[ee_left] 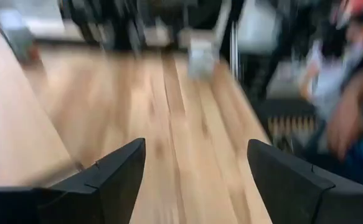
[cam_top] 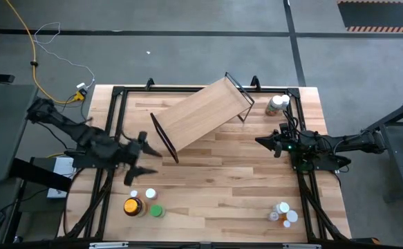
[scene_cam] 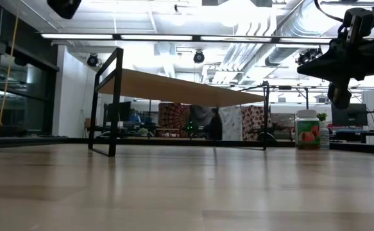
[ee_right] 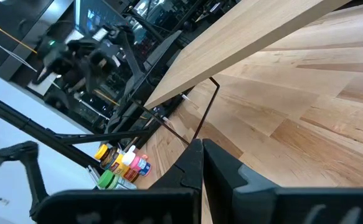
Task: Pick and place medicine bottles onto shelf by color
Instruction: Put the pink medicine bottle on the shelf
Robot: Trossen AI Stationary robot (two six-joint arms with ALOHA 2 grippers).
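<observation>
No bottle stands on the shelf (cam_top: 202, 116), which sits skewed across the far middle of the table; bottles remain in a near-left cluster (cam_top: 143, 205), a near-right cluster (cam_top: 284, 214) and two at the far right corner (cam_top: 277, 104), so sorting is all still to do. Left gripper (cam_top: 137, 158) hangs by the shelf's left end, fingers apart and empty; right gripper (cam_top: 273, 143) hovers right of the shelf, fingers together, holding nothing. Left wrist view is blurred, and cap colours in the right cluster are hard to read.
</observation>
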